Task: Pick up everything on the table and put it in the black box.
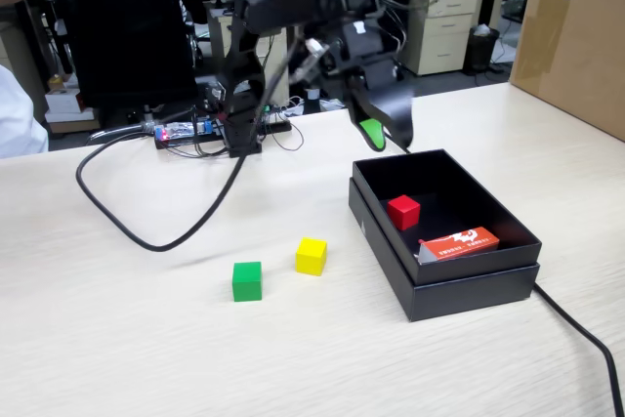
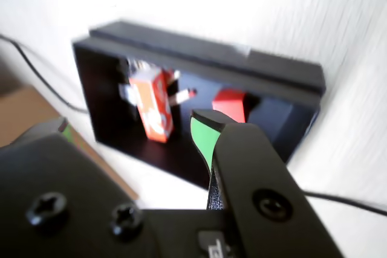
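Black box [image 1: 459, 285] sits on the counter [image 1: 117, 339], holding a red cube [image 1: 403, 212] and an orange pack [image 1: 459, 242]. Green cube [image 1: 247, 281] and yellow cube [image 1: 311, 256] lie outside, left of it. Gripper [image 1: 376, 134] hangs above the box's rear edge, jaws apart and empty.

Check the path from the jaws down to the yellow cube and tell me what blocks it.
Nothing visible blocks it. The gripper hangs above the black box's far corner, and the yellow cube sits on open table to the box's left in the fixed view. The green cube lies beside it, apart.
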Tool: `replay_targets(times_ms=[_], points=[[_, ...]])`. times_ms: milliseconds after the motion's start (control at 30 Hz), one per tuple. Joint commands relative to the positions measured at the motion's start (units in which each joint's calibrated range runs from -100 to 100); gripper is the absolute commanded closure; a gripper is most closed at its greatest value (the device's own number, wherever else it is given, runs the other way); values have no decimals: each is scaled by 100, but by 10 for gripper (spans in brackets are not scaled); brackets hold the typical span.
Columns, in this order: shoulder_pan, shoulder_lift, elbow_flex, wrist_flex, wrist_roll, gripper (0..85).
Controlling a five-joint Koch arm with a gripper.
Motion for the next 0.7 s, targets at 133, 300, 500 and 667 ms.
replay_targets(times_ms=[133, 300, 500, 667], points=[[-728, 306, -229, 11, -220, 387], [-840, 1201, -310, 11, -220, 387], [-811, 1901, -329, 11, -181, 378], [-786, 2349, -329, 11, -142, 378]])
